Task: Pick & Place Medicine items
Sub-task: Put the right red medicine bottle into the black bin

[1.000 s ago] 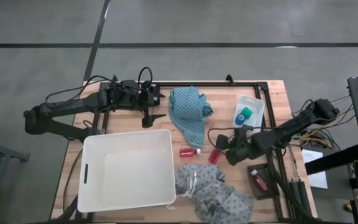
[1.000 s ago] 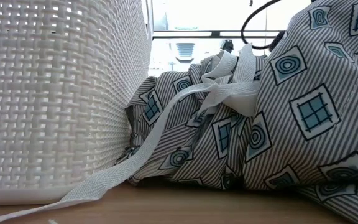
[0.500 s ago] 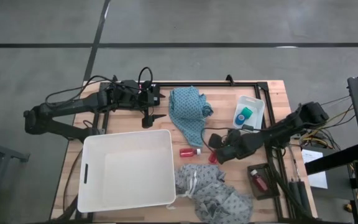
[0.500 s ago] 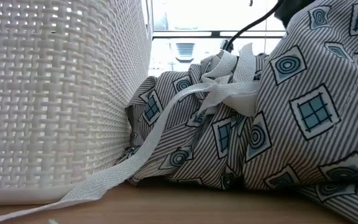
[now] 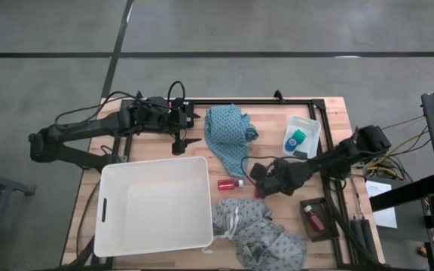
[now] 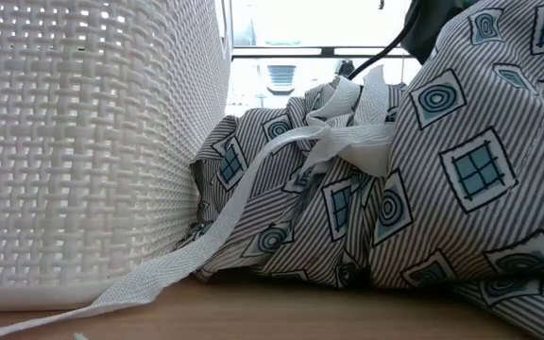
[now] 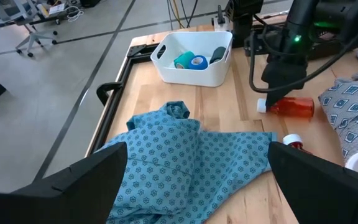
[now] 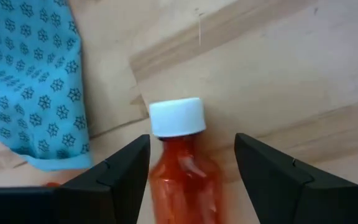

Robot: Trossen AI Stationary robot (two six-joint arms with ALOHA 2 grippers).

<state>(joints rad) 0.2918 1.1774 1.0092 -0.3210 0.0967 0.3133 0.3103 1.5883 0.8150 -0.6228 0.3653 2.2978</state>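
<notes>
A red bottle (image 8: 182,174) with a white cap (image 8: 176,117) lies on its side on the wood. My right gripper (image 5: 264,184) stands open over it, pointing steeply down, one finger (image 8: 120,171) on either side of the bottle's body without clear touch. A second red bottle (image 5: 230,183) lies just left of it. A third (image 5: 313,219) lies in a dark tray (image 5: 327,205). A teal roll (image 7: 183,60) and a blue round piece (image 7: 197,61) sit in a small white tray (image 5: 312,128). My left gripper (image 5: 184,144) hangs open at the far left.
A big white basket (image 5: 157,203) fills the near left. A grey patterned cloth (image 5: 262,229) lies heaped near the front edge, right of the basket. A blue patterned cloth (image 5: 230,137) lies far centre, close to the bottles. Cables run along the table's right edge.
My right gripper has gone toward the table's left edge and down, rolling a little, and now covers the red bottle that showed beside it in the high view. The bottles and cloths have stayed where they were.
</notes>
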